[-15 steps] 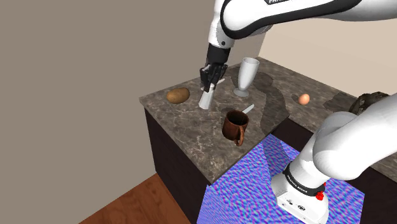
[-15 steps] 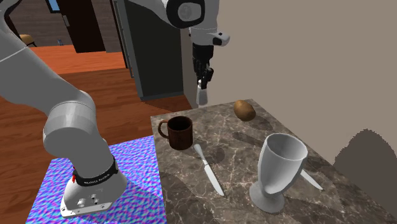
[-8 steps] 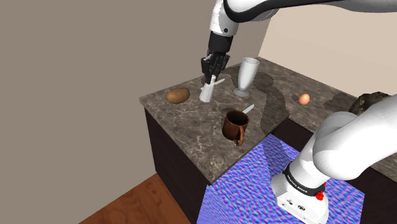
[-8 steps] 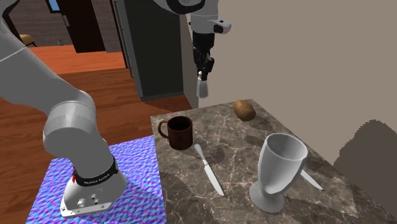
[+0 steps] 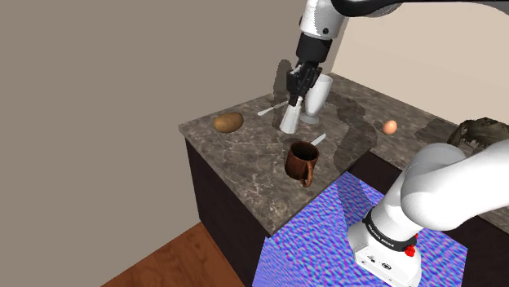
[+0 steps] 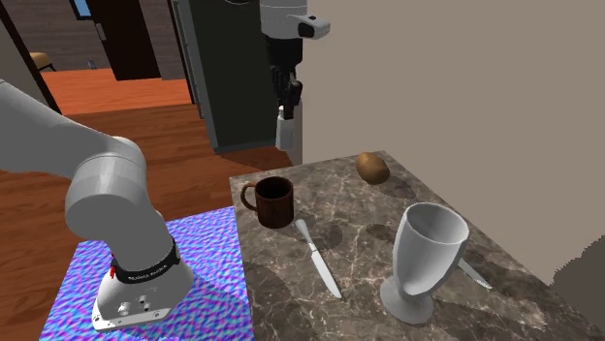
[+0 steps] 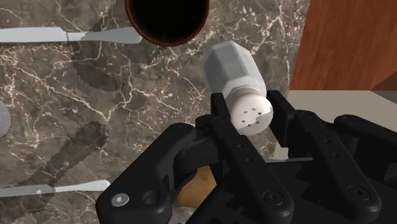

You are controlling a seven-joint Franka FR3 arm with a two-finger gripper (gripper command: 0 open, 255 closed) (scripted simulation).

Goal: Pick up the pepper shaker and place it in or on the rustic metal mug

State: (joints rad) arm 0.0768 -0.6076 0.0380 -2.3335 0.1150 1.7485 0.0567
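Clamping the pepper shaker [image 7: 234,73] by its top: the gripper [image 7: 249,109] is pinching the perforated cap from both sides, and the body is hanging free beyond the fingers, tilted a little. We are holding it in the air, well above the marble counter [image 5: 245,163]. The mug [image 5: 300,167] is standing upright below and near. In the wrist view, its open mouth is showing just past the shaker's base.

We are judging the shaker small, light and rigid, with smooth faceted walls that look slippery. With the hold this high, the body could pivot or slide out under a quick move, so we are favouring a slow carry. A grip lower down, across two flat facets, would be steadier. Lowering it base-first into the mug looks workable. The goblet [image 5: 322,90] is standing well away, so we are not worried about clearance there.
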